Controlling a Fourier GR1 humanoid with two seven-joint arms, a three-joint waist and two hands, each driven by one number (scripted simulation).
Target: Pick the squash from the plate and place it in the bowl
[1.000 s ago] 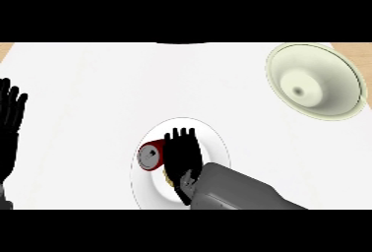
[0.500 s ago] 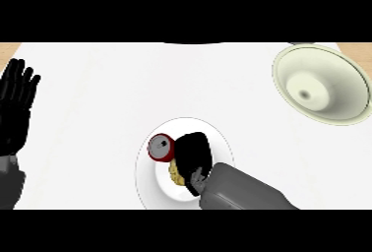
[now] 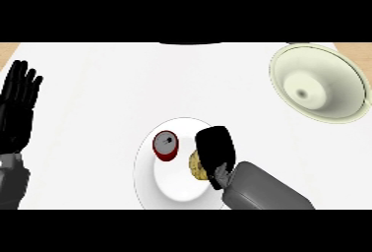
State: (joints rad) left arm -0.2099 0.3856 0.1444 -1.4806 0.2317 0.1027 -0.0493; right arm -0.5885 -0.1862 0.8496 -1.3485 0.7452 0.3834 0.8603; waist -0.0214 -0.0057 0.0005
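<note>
Yellow and bumpy, the squash (image 3: 195, 165) lies on the white plate (image 3: 170, 189), just under the right hand (image 3: 216, 147), peeking out at the hand's eight o'clock. The hand's fingers curl down over it, seemingly closing round it. Its long axis cannot be told. A red-rimmed can (image 3: 166, 145) sits at the squash's ten o'clock. The bowl (image 3: 320, 83) waits toward two o'clock. The left hand (image 3: 18, 106) rests open at nine o'clock.

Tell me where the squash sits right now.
In the head view the squash lies on the white plate at lower centre, just right of a red-rimmed can, with the right hand curled over it.
</note>
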